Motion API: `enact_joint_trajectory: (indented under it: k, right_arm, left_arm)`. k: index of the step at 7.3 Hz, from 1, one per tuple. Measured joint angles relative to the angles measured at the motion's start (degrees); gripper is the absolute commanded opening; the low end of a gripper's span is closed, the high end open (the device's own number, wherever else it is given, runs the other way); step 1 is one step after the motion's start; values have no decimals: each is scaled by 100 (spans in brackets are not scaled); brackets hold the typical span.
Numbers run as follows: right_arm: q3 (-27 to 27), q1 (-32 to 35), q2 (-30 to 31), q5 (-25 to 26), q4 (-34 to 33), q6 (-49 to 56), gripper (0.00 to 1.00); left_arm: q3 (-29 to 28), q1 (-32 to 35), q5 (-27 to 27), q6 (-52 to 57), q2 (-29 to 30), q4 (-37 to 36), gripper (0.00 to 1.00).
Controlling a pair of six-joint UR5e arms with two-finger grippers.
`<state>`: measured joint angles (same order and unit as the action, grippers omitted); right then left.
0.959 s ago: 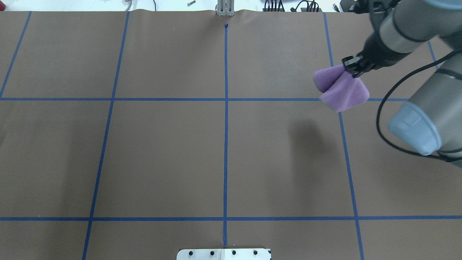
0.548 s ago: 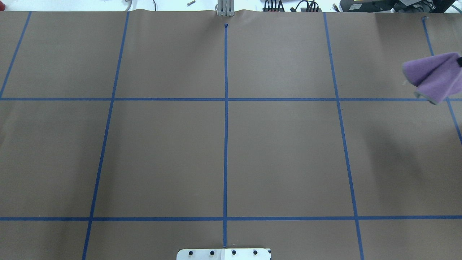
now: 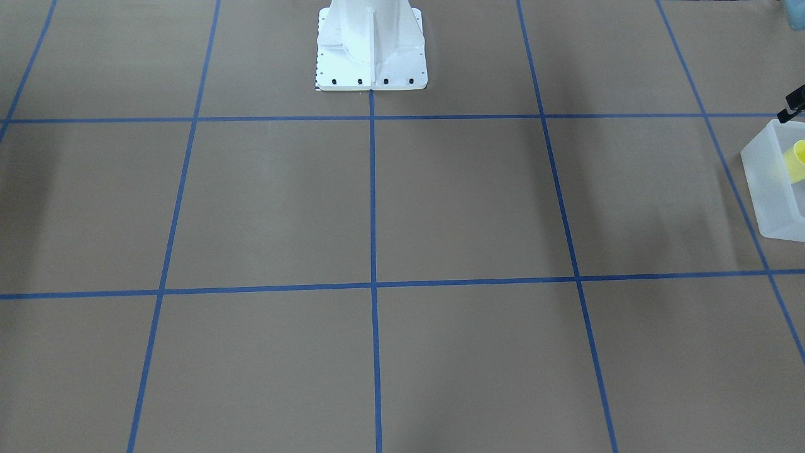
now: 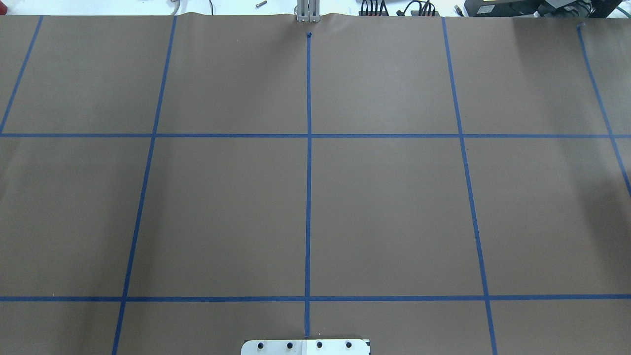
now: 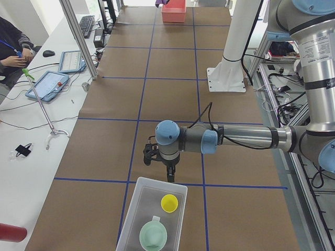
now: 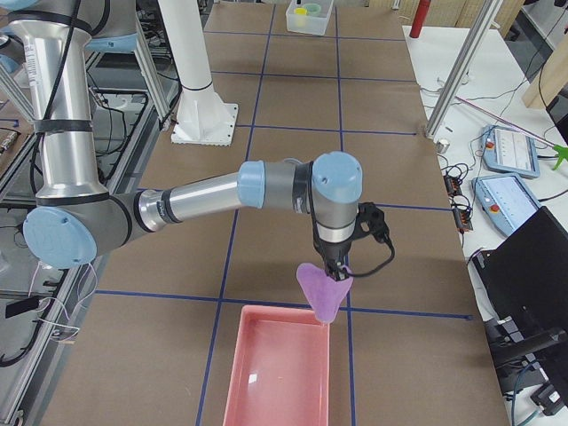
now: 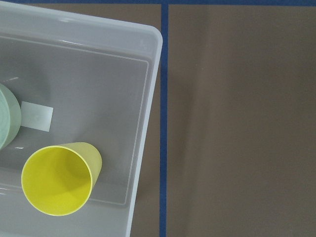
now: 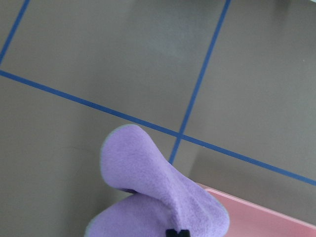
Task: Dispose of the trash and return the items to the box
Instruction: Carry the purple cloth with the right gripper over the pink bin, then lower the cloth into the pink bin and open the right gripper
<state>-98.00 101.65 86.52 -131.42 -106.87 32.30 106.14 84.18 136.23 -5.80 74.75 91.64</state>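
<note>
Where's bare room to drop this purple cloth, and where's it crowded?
The pink tray is bare wall to wall; the purple cloth hangs in the right gripper at its rim corner. The white bin is crowded: yellow cup and green bowl leave just a bare patch beside the cup.

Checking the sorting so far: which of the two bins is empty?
The pink bin, near the purple cloth held by the right gripper. The frosted white bin holds a yellow cup and a green bowl.
</note>
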Motion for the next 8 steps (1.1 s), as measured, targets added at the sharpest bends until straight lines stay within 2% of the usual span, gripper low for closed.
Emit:
enact_joint_trajectory:
  k: [2,4,6,8]
  right_arm:
    - [913,278,318,45,814,627,0]
    - [1137,318,872,99,1696,512,0]
    - [850,374,1160,115,1817,444,0]
    - [374,476,1163,109,1452,438,0]
  left_arm:
    - [10,-11,0,0,24,5,99]
    - [39,-13,0,0,29,11,99]
    - [46,-9,0,0,31,18,99]
    - [44,-10,0,-4,23,23,99]
